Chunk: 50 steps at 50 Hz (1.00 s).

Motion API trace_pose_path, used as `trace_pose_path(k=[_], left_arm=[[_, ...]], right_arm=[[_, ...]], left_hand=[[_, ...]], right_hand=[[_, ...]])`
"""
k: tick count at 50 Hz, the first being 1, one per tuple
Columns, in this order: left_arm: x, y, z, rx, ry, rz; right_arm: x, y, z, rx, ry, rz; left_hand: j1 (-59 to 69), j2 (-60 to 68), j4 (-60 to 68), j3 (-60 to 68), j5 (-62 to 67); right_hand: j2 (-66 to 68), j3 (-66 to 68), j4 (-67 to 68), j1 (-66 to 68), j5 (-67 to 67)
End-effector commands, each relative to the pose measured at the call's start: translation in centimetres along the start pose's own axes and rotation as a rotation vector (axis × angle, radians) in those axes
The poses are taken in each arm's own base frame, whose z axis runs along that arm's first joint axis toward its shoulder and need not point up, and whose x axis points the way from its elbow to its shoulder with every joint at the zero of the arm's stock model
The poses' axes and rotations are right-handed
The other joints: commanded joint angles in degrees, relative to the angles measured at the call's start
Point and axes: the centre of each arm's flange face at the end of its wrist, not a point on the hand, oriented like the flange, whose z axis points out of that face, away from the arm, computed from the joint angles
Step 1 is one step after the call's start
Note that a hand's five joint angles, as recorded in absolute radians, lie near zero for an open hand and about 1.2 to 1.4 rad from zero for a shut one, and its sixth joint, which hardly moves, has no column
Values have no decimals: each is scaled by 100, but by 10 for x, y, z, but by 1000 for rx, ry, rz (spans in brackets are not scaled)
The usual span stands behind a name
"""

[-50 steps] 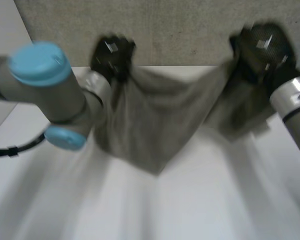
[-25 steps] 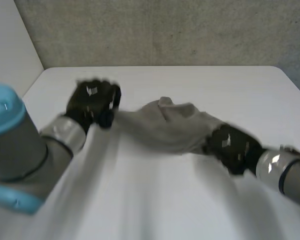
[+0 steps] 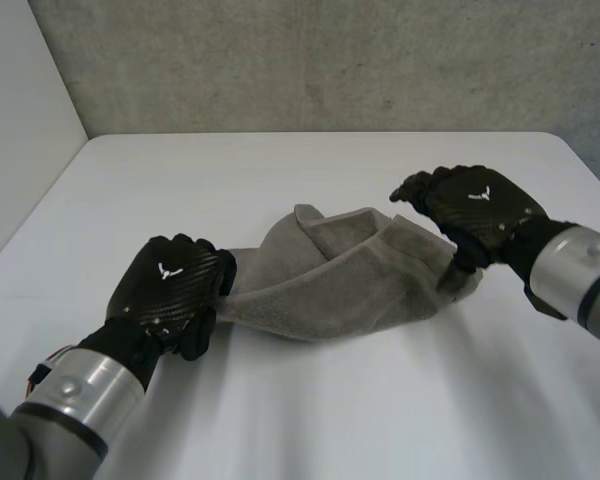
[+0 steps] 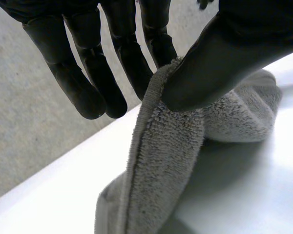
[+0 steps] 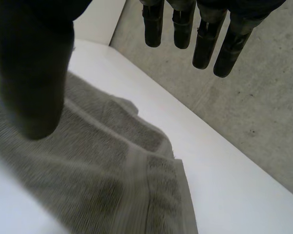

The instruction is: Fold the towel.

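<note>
1. Nearest the camera, the left hand [image 3: 172, 288] is held above the white table [image 3: 280, 430] at the towel's left end. In its own wrist view the thumb [image 4: 219, 63] presses the towel's hemmed edge against the side of a finger, so this hand is clamped on the cloth, with the other fingers [image 4: 88, 73] straight behind it.
2. One grey towel [image 3: 330, 280] lies bunched on the table between the two hands. It is a loose band with a fold raised along its far side (no flat, spread part shows).
3. Farther off, the right hand [image 3: 477, 207] is over the towel's right end. In its wrist view the fingers [image 5: 205, 44] are straight and spread apart from the thumb, clear of the cloth beneath the palm. Whether the thumb touches the towel cannot be told.
4. Beyond the table's far edge stands one grey concrete wall [image 3: 330, 60].
</note>
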Motion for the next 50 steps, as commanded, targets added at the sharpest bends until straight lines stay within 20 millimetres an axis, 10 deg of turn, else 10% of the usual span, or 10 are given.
trace_pose_path(k=[1,19,29,40,45,50], left_arm=[[1,-10,-22,77,-11,11],[3,-16,-42,131,-18,16],[3,-13,-40,136,-21,16],[-6,-23,-14,195,-53,37],[-15,-40,20,257,-83,105],[-65,-97,93,402,-244,229]], right_arm=[[-1,4,45,-22,-69,121],[-67,61,118,-157,-440,213],[-73,70,122,-190,-460,225],[-39,8,113,-8,-262,106],[-22,-20,115,141,-147,34],[16,-98,114,560,147,-164]], left_hand=[[-402,-689,-732,-867,-1547],[-402,-689,-732,-867,-1547],[-402,-689,-732,-867,-1547],[-402,-689,-732,-867,-1547],[-402,-689,-732,-867,-1547],[-402,-689,-732,-867,-1547]], right_hand=[[-464,-411,-491,-330,-110],[-322,-270,-350,-189,31],[3615,3668,3588,3749,3969],[6536,6589,6509,6670,6890],[6536,6589,6509,6670,6890],[6536,6589,6509,6670,6890]])
